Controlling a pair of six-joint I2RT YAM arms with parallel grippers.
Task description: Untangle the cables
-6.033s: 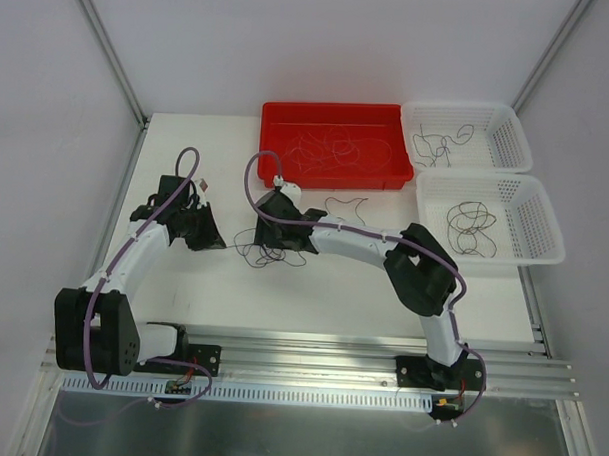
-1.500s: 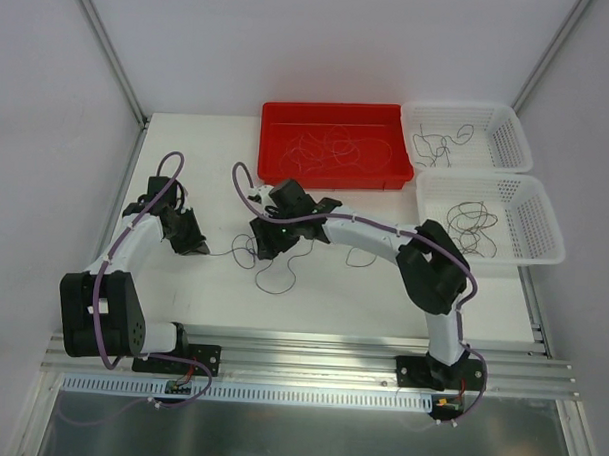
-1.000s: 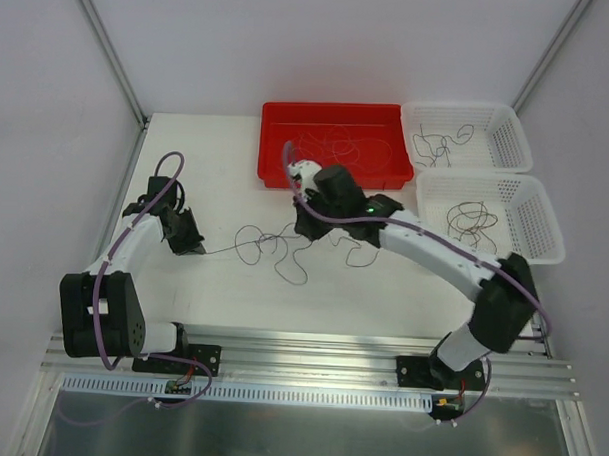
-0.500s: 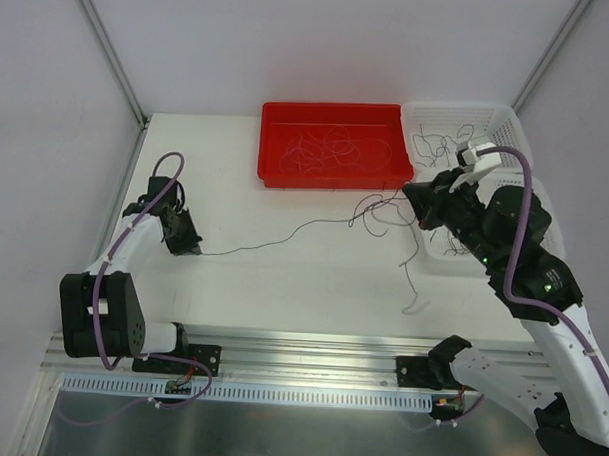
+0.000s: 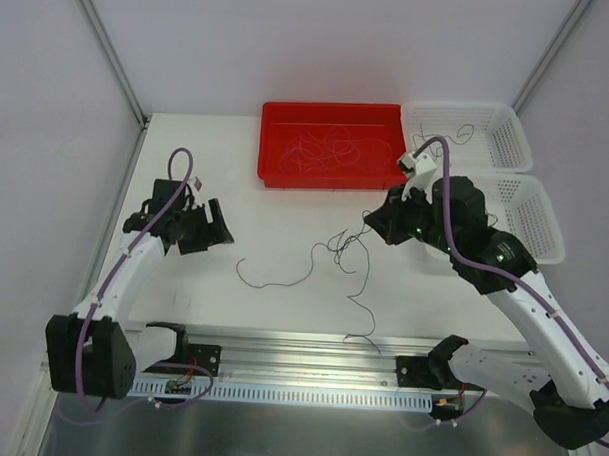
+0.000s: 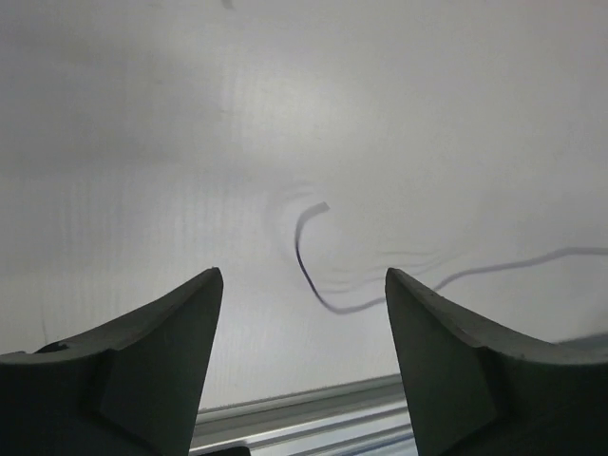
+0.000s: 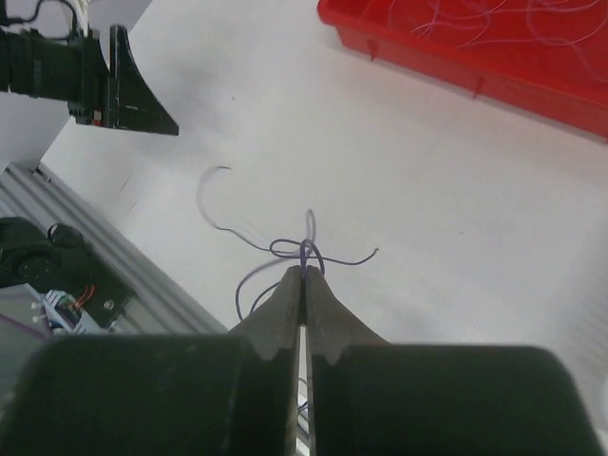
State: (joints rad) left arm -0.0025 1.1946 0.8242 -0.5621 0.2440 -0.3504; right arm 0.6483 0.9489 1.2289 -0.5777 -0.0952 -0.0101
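Looking down from the top, I see my left pincer point(image 5: 212, 232) spread above the table point(image 5: 282, 307), clear of the cables point(image 5: 336, 247). They lie between my two arms, from a loose end near the left pincer across to my right pincer point(image 5: 378, 224), with one strand trailing toward the near rail. A red tray point(image 5: 331, 179) and two baskets point(image 5: 544, 246) sit at the back. From here I cannot tell whether the right pincer holds anything.

My left wrist settles the left side: the fingers point(image 6: 161, 332) stand wide apart with nothing between them. One thin dark cable end point(image 6: 300, 252) curls on the table below the gap.

My right wrist shows what the top view hides: the right pincer point(image 7: 304, 275) is pressed together, pinching a purple loop of the cables point(image 7: 285, 249) right at its tips. The rest hangs to the table, and the left pincer point(image 7: 133, 104) is far off.
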